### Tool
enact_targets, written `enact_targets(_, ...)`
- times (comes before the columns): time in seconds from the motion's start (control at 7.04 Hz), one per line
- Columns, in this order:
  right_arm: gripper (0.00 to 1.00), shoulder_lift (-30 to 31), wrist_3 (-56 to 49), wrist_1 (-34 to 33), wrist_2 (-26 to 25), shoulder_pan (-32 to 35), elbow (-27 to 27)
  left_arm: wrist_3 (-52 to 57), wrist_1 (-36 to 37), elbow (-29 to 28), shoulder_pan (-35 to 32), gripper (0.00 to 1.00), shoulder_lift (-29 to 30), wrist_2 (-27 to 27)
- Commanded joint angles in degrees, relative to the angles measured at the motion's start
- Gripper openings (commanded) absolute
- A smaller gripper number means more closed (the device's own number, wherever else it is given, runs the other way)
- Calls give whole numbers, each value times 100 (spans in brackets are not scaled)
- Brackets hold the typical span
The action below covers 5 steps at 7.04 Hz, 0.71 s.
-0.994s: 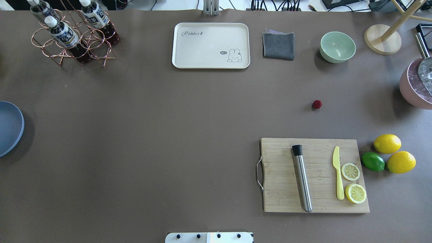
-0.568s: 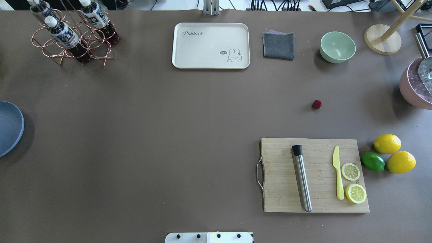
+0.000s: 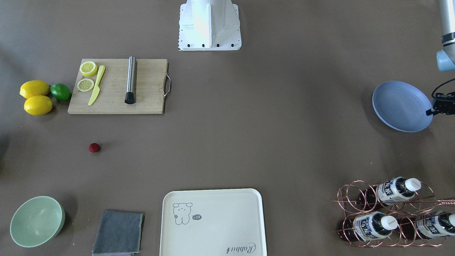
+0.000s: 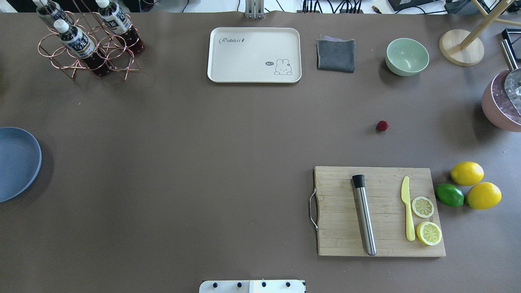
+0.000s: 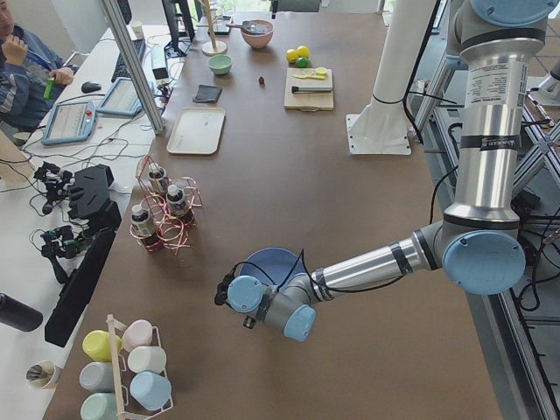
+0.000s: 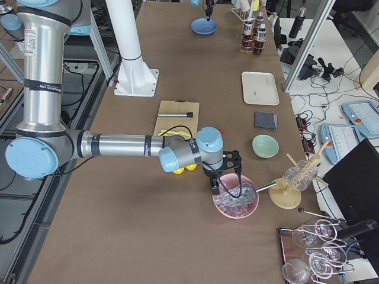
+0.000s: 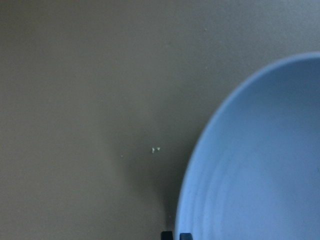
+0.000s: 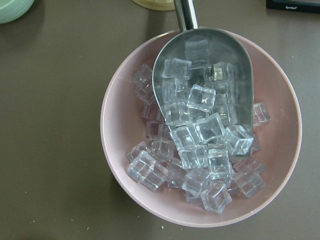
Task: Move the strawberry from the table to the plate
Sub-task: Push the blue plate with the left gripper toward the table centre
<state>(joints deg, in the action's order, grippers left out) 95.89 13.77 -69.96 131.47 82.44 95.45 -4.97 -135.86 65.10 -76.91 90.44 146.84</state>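
The strawberry (image 4: pixel 382 125) (image 3: pixel 94 147), small and dark red, lies alone on the brown table (image 4: pixel 203 142) beyond the cutting board. The blue plate (image 4: pixel 16 162) (image 3: pixel 400 105) (image 7: pixel 260 165) sits at the table's left end. My left gripper (image 3: pixel 429 112) (image 7: pixel 176 235) is at the plate's outer rim, its two fingertips close together across the rim, shut on it. My right gripper (image 6: pixel 228 186) hangs over the pink bowl of ice, far from the strawberry. It is open.
A wooden cutting board (image 4: pixel 378 211) carries a steel muddler, a yellow knife and lemon slices, with two lemons and a lime (image 4: pixel 449 195) beside it. At the far edge stand a cream tray (image 4: pixel 254 55), a grey cloth, a green bowl (image 4: pixel 407 56) and a bottle rack (image 4: pixel 87 40).
The plate has slid a little toward the table's middle, showing more of itself in the overhead view. The strawberry has not moved.
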Motion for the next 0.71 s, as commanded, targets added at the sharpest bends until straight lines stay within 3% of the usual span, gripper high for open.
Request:
enact_targets(0.0, 100, 0, 3, 0, 1, 0, 0, -1245, -19, 842, 0, 0, 0, 160)
enact_targets(0.14, 100, 0, 3, 0, 1, 0, 0, -2027, -20, 1333, 18, 0, 0, 169)
enact_targets(0.43, 100, -9, 12, 0, 10, 0, 0, -3836, -185, 2336, 751, 0, 61, 56)
enact_targets(0.57, 100, -9, 12, 0, 10, 0, 9, -4759, -430, 2558, 1269, 0, 305, -476)
